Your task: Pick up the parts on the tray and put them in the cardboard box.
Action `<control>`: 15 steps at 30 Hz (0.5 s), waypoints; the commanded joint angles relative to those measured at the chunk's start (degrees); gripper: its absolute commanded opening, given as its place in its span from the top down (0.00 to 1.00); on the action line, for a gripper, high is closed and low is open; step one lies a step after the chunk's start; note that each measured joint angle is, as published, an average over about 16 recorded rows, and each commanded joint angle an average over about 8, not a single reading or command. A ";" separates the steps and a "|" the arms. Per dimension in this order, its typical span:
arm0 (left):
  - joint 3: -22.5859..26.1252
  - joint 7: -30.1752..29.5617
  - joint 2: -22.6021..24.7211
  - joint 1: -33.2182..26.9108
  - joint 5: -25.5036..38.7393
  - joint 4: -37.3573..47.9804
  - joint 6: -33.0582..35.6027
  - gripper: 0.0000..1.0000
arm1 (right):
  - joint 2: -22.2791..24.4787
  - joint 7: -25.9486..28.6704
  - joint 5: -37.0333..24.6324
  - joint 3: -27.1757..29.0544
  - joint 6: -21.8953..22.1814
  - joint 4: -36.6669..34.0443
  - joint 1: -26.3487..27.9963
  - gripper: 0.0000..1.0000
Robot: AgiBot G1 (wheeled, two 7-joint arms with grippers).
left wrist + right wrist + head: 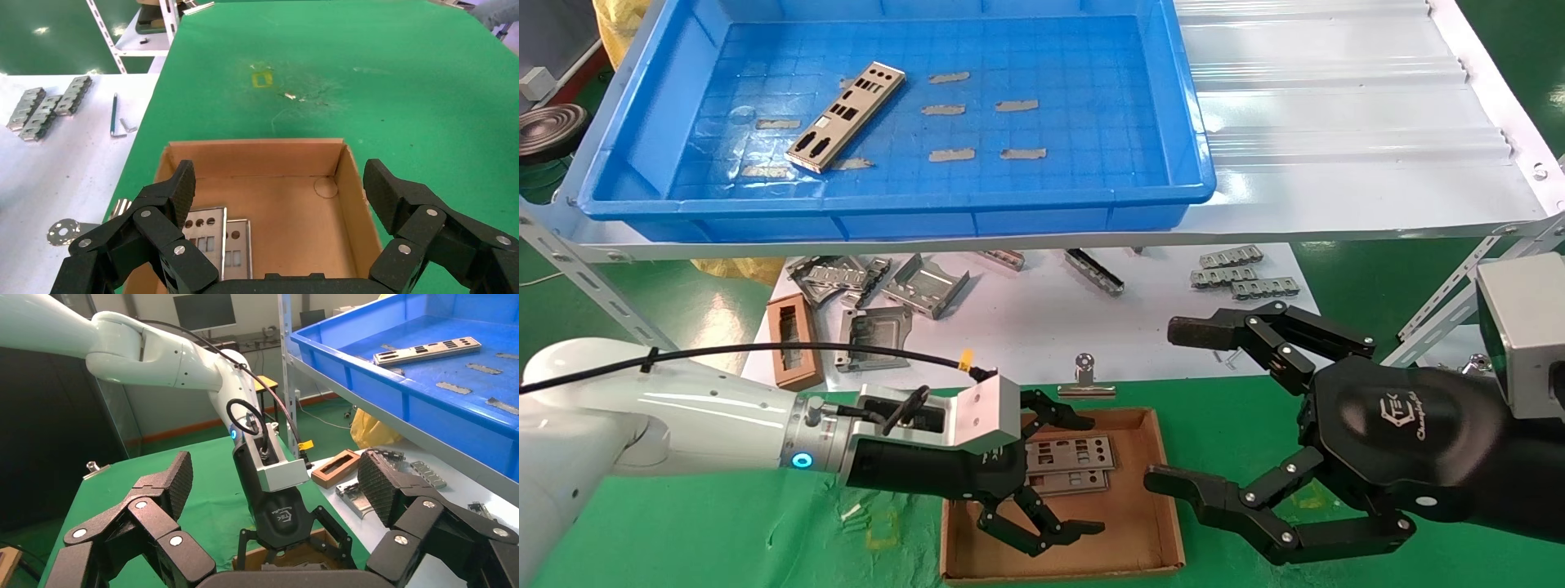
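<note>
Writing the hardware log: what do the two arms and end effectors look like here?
Left arm: glossy white shell, glowing blue ring light at the wrist, black cable tied along it with a yellow tag, silver camera block. Right arm: black housing with white logo lettering, grey camera box. Left end effector and right end effector: black linkage fingers, silver screws, textured pads.

Green table mat (723, 531), white corrugated shelf (1336, 122), dark monitor (205, 311)

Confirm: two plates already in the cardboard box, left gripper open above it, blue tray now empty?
Not quite. The head view shows one plate still lying in the tray. The rest holds: two plates lie in the cardboard box, with the left gripper open above it.
</note>
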 commanded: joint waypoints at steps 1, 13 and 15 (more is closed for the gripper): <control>0.04 0.01 0.03 -0.11 0.18 -0.18 -0.26 0.00 | 0.00 0.00 0.00 0.00 0.00 0.00 0.00 0.00; -6.96 -6.68 -7.06 4.72 -2.61 -11.13 0.22 0.00 | 0.00 0.00 0.00 0.00 0.00 0.00 0.00 0.00; -8.17 -7.85 -8.29 5.55 -3.08 -13.04 0.29 0.00 | 0.00 0.00 0.00 0.00 0.00 0.00 0.00 0.00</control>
